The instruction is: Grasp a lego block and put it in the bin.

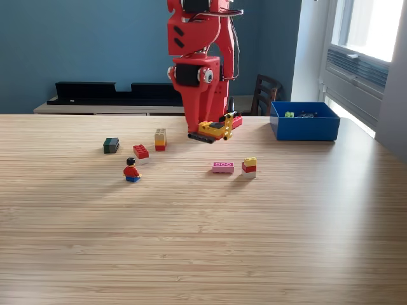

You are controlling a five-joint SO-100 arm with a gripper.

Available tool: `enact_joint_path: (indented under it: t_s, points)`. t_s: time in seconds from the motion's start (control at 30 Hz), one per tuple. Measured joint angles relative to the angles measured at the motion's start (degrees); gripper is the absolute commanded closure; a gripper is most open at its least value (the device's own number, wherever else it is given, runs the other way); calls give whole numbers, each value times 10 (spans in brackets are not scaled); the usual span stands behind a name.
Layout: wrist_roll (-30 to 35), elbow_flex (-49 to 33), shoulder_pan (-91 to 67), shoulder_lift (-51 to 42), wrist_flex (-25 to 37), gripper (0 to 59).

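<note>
Blocks [222, 167] are lying loose at the gripper's [213, 131] six o'clock; it is holding a yellow piece; bin [304, 129] is holding some pieces.

A pale wood-grain finish, smooth and faintly sheened, is being shown by the counter [203, 241]. Smooth blue plastic is being seen on the bin [305, 128]. Glossy red plastic is being displayed by the arm [198, 57], and shiny plastic by the blocks [223, 167].
</note>
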Motion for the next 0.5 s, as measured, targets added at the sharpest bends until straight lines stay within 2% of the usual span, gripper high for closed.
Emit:
enact_joint_path:
  t_s: [0.3, 0.5]
  points:
    - [-76, -91, -193, 0, 80, 585]
    - [-115, -105, -352, 0, 107, 585]
